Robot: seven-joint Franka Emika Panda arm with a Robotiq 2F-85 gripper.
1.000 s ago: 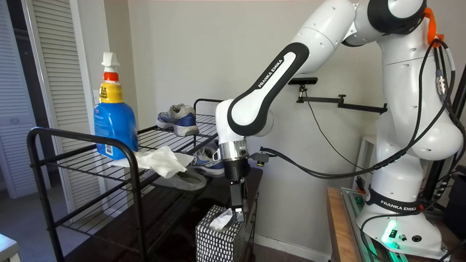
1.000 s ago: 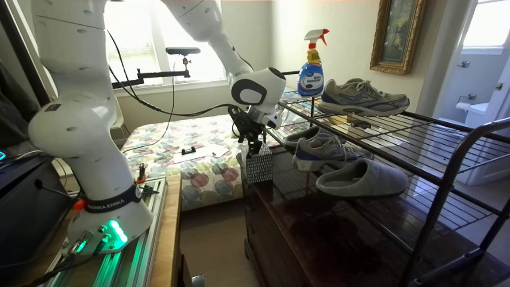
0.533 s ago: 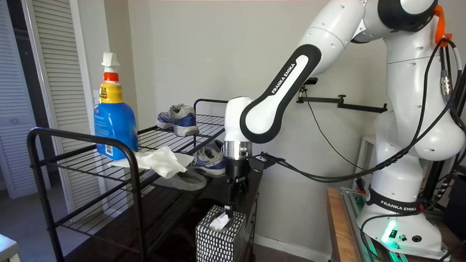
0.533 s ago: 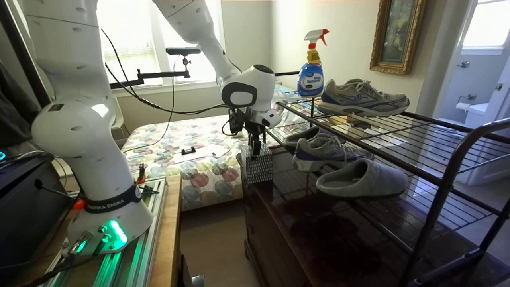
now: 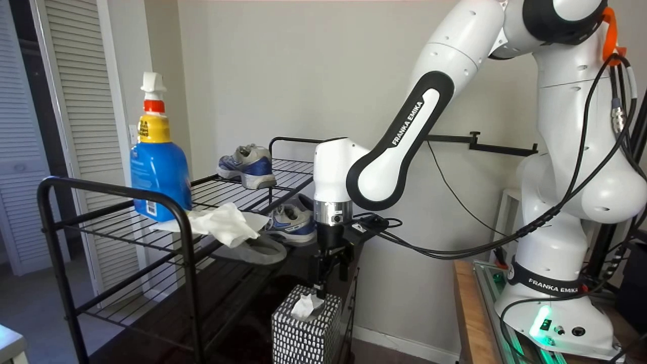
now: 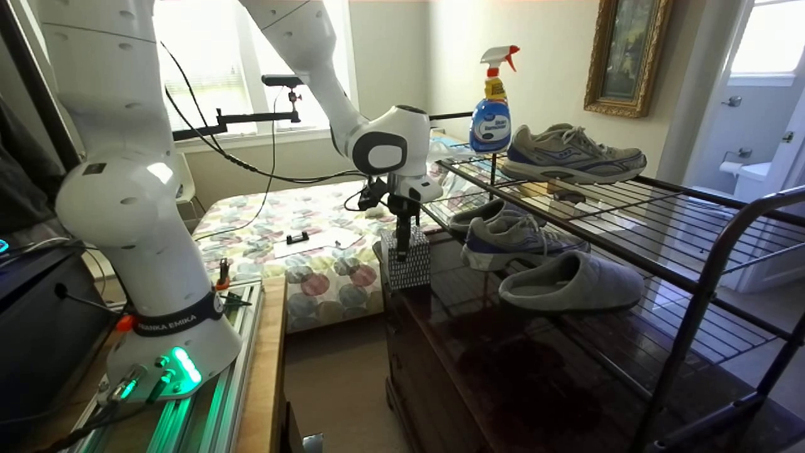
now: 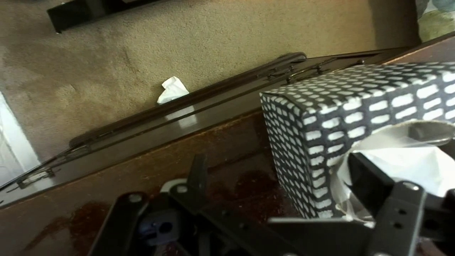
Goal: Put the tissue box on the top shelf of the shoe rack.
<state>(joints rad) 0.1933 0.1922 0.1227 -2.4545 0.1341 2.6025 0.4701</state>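
Spray bottle, blue, upright. Sneakers, two, grey and blue, one higher. Slipper, grey, near the lower sneaker. Picture, gilt-framed, hanging. Bed, circle-patterned. Crumpled paper, white, on carpet.

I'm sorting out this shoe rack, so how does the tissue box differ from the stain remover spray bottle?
The tissue box is square-cornered, patterned black and white; the stain remover spray bottle is curved and mostly blue. The box stands on the dark dresser, the bottle on the shoe rack's top shelf. Both stand upright.
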